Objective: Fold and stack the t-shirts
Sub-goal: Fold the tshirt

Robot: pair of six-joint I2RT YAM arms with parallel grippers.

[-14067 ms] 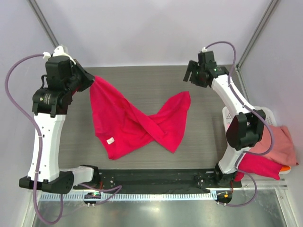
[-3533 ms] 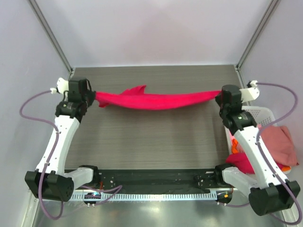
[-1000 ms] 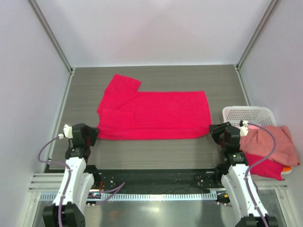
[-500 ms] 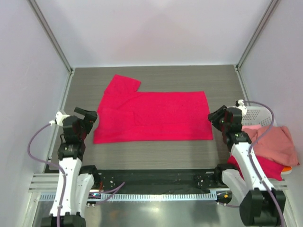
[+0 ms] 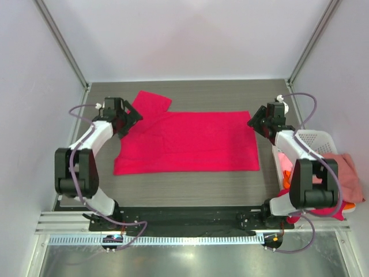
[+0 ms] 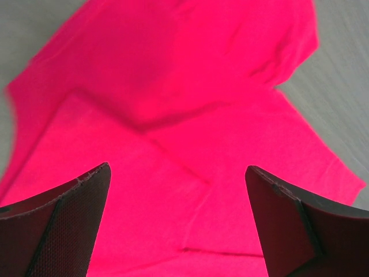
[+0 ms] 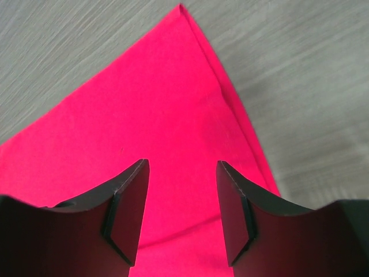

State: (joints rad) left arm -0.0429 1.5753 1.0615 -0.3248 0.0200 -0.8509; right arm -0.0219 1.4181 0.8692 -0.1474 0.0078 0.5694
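1. Table (image 5: 190, 190): the crimson t-shirt (image 5: 190, 141) lies spread flat across its middle, one sleeve poking out at the far-left corner. A few seconds ago it hung stretched between the two arms, so the laying-out looks finished and folding is judged next.
2. Basket (image 5: 311, 135), right edge of the table: the other t-shirts (image 5: 349, 176) are heaped in and over it, not yet handled.
3. Arms: a second ago both were at the shirt's near corners; now both are at its far edge.
4. Left gripper (image 5: 130, 118): jaws wide apart, holding nothing, poised over the sleeve area (image 6: 176, 173).
5. Right gripper (image 5: 256, 122): jaws partly apart, empty, above the far-right corner (image 7: 181, 167). It is not touching the cloth.
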